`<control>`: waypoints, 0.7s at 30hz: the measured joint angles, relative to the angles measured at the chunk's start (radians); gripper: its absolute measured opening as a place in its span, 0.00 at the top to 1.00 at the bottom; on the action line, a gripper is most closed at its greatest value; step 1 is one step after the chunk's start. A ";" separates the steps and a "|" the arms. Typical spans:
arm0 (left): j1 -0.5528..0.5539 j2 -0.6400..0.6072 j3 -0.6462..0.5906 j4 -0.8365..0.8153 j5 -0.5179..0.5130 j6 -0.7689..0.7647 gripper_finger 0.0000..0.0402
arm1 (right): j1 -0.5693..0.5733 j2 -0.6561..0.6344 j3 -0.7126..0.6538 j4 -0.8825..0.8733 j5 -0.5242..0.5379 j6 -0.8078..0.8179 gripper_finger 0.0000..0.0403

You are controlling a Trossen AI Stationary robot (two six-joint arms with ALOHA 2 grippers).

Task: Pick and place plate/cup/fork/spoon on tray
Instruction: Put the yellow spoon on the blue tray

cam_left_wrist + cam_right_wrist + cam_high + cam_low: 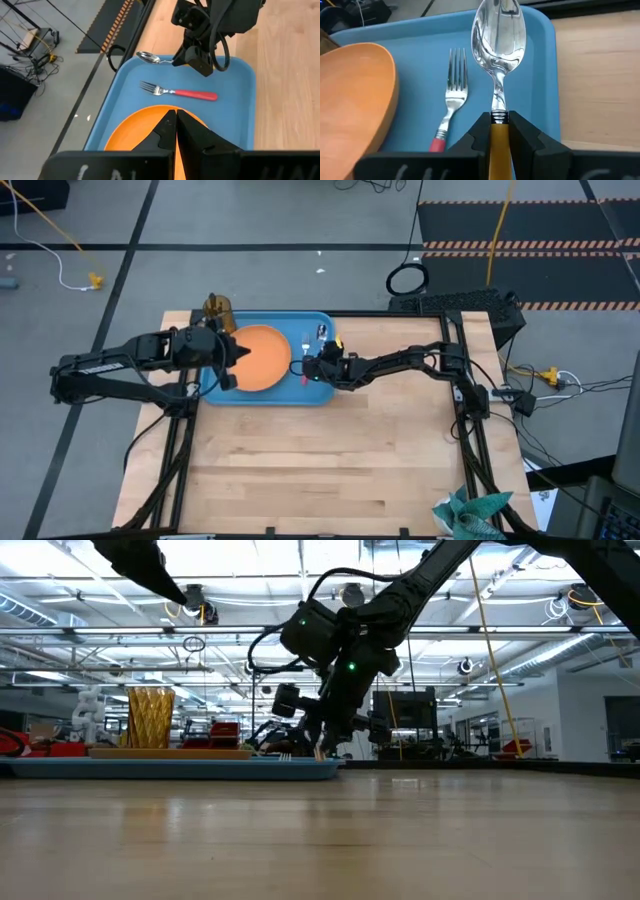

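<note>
The light-blue tray (318, 392) lies at the table's far side. The orange plate (262, 358) lies on its left half. The fork (177, 92) lies flat on the tray right of the plate, its red handle toward the near edge. The amber cup (218, 308) stands upright at the tray's far left corner; its base is hidden. My left gripper (176, 125) is shut and empty above the plate. My right gripper (499, 125) is over the tray's right part, shut on the spoon (499, 45). My right gripper pinches the spoon's orange handle (499, 137) between its two fingers (479, 131), right where the handle meets the metal neck. The spoon lies along the fingers and sticks out past their tips, bowl (147, 56) toward the tray's far right corner. I cannot tell whether the bowl touches the tray.
Bare wooden tabletop (330, 470) fills the near half. A teal cloth (470, 515) lies at the near right corner. The right arm (400, 363) reaches in over the tray's right rim.
</note>
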 joint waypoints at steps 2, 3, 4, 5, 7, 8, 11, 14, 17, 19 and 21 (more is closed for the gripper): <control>0.000 0.000 0.000 0.005 0.000 0.000 0.96 | 0.000 0.000 -0.010 0.011 -0.003 0.001 0.93; 0.000 0.000 0.000 0.010 0.000 0.000 0.96 | 0.000 0.000 -0.011 0.011 -0.008 0.001 0.93; 0.000 0.000 0.000 0.016 0.000 -0.001 0.96 | 0.000 0.000 -0.011 0.012 -0.014 0.001 0.93; 0.000 0.000 0.000 0.021 0.000 -0.002 0.96 | 0.000 0.000 -0.011 0.015 -0.017 0.002 0.93; 0.000 0.000 0.000 0.027 -0.001 -0.003 0.96 | 0.000 0.005 -0.010 0.019 -0.017 0.011 0.93; 0.000 0.000 0.000 0.032 -0.001 -0.002 0.96 | 0.000 0.009 -0.010 0.018 -0.018 0.016 0.93; 0.000 0.000 0.000 0.042 -0.001 -0.002 0.96 | 0.000 0.012 -0.011 0.011 -0.019 0.026 0.93; 0.000 0.000 0.000 0.043 -0.001 0.000 0.96 | 0.000 0.010 -0.011 0.017 -0.016 0.029 0.93; 0.000 0.000 0.000 0.043 -0.001 0.000 0.96 | 0.000 0.010 -0.011 0.012 -0.019 0.034 0.92; 0.000 0.000 0.000 0.044 -0.001 0.001 0.96 | 0.000 0.010 -0.014 0.015 -0.019 0.040 0.91; 0.000 0.000 0.000 0.045 -0.001 0.001 0.96 | 0.000 0.010 -0.025 0.013 -0.019 0.056 0.90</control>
